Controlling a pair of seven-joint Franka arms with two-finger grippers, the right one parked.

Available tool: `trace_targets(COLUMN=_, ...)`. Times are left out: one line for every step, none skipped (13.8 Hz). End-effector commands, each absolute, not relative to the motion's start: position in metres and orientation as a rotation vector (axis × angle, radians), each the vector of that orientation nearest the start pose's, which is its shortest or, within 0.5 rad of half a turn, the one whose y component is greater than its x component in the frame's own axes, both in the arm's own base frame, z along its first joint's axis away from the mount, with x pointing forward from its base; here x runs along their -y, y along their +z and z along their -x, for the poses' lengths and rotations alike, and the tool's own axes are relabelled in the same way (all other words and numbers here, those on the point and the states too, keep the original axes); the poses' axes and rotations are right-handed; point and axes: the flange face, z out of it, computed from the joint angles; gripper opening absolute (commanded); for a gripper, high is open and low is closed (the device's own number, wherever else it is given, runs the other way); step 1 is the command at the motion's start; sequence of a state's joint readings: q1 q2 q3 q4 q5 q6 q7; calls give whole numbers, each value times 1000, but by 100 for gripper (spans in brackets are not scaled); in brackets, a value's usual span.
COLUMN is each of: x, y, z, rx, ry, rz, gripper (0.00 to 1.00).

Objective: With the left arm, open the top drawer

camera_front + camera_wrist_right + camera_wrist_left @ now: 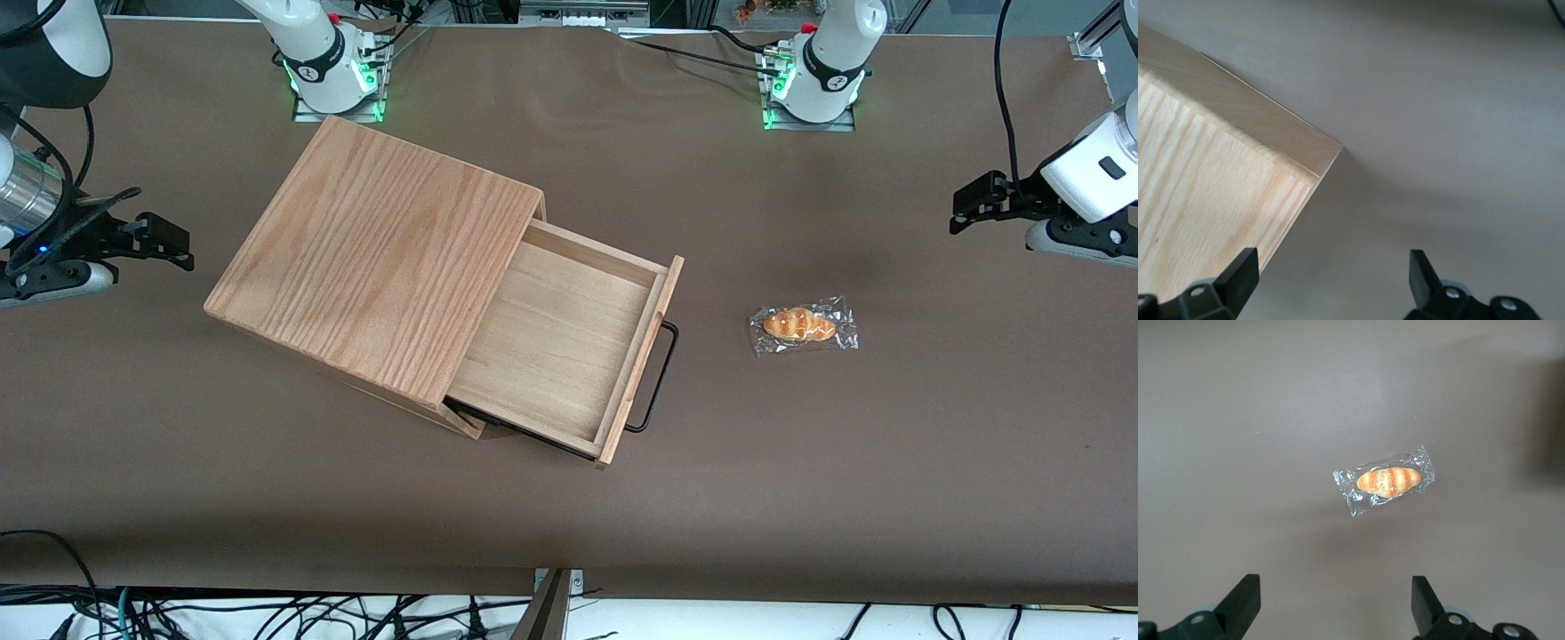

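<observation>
The top drawer [569, 342] stands pulled well out of the oak-grain box [373, 258], its pale-wood tray bare inside. Its thin black wire handle [656, 378] runs along the plain wood front, facing the working arm's end of the table. The left arm's gripper [960, 209] hovers above the table at that end, far from the handle and touching nothing. In the left wrist view the gripper [1335, 587] is open, its black fingertips [1245, 593] wide apart over the brown tabletop and a wrapped bread roll in view.
A small bread roll in a clear wrapper [803, 325] [1386, 481] lies on the brown table [889, 444] between the drawer front and the left gripper. The right wrist view shows a corner of the box top [1238, 133]. Arm bases [822, 71] stand along the table's back edge.
</observation>
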State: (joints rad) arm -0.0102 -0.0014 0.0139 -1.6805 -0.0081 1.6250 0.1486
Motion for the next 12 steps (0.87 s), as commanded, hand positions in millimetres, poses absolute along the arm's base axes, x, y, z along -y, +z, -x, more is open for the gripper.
trace_targets(x=-2, y=578, z=-551, rx=-160, ry=73, rz=3130, gripper=100)
trace_targets(x=-2, y=578, z=-551, rx=-155, ry=75, rz=3130, gripper=100)
trace_targets(x=-2, y=578, z=-551, rx=-155, ry=75, rz=3130, gripper=100)
trace_targets(x=-1, y=578, z=-551, rx=-162, ry=75, rz=3130, gripper=100)
trace_targets(x=-2, y=578, z=-552, rx=-165, ry=73, rz=3130, gripper=100)
trace_targets(x=-2, y=578, z=-552, rx=-174, ry=75, rz=3129, gripper=100)
trace_targets(x=-1, y=578, z=-552, rx=-174, ry=73, rz=3129, gripper=100)
trace_targets(x=-1, y=578, z=-552, rx=-174, ry=75, rz=3129, gripper=100)
trace_targets(x=-1, y=578, z=-551, rx=-170, ry=73, rz=3130, gripper=100)
trace_targets(x=-2, y=577, z=-552, rx=-167, ry=78, rz=3130, gripper=100)
trace_targets(x=-1, y=578, z=-551, rx=-169, ry=75, rz=3130, gripper=100)
trace_targets(x=-1, y=578, z=-551, rx=-169, ry=73, rz=3130, gripper=100)
